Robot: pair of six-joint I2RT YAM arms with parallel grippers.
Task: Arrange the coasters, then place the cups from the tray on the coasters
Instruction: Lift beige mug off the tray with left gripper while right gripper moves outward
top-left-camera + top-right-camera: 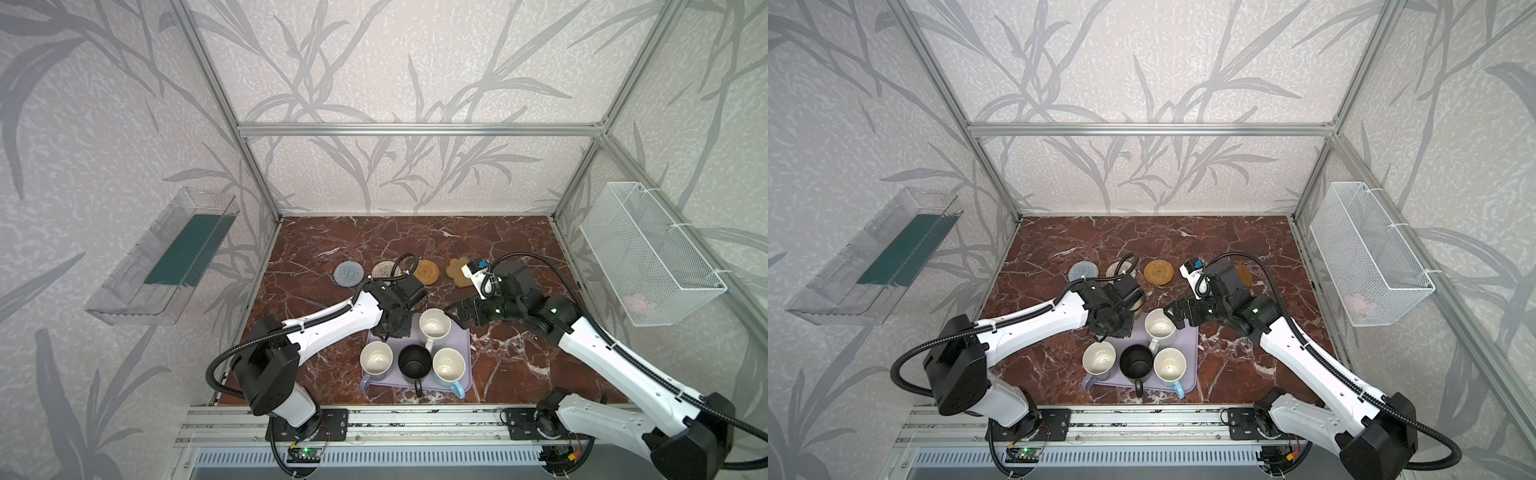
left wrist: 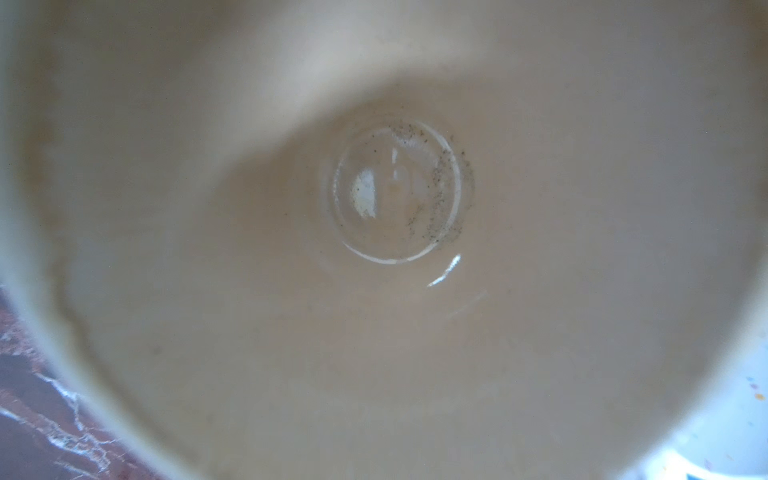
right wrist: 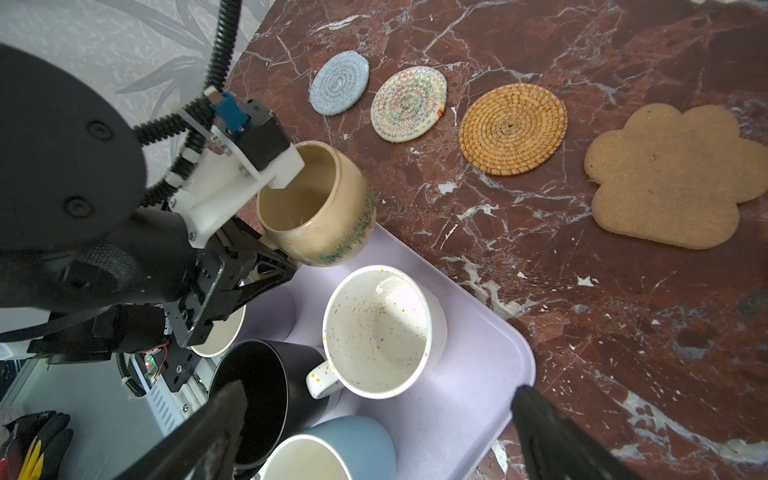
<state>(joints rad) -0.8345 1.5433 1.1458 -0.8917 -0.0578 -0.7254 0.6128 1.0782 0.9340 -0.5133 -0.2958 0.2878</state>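
The left gripper (image 3: 274, 259) is clamped tight on the beige mug (image 3: 328, 216), which hangs tilted at the far left corner of the tray (image 3: 469, 374). The spot where the fingers bite is hidden behind the mug's side. The left wrist view looks straight down into this mug (image 2: 374, 291), with dark specks around its glossy bottom.

The right gripper (image 3: 378, 390) hovers with its jaws spread wide and nothing between them, high above the tray's right edge, near the speckled mug (image 1: 435, 328).

4 mugs stand upright on the tray. The speckled mug is at the far side. The lavender mug (image 1: 376, 360), the black mug (image 1: 414, 363) and the light blue mug (image 1: 449, 365) stand in a row at the near side, close together.

Beyond the tray, 4 coasters lie flat in a row on the marble table (image 1: 519, 365), apart from one another. From left to right they are the grey-blue coaster (image 1: 349, 273), the cream coaster (image 1: 384, 269), the rattan coaster (image 1: 428, 272) and the paw-shaped coaster (image 1: 459, 272). A brown coaster (image 1: 1246, 277) shows partly behind the right arm in a top view.
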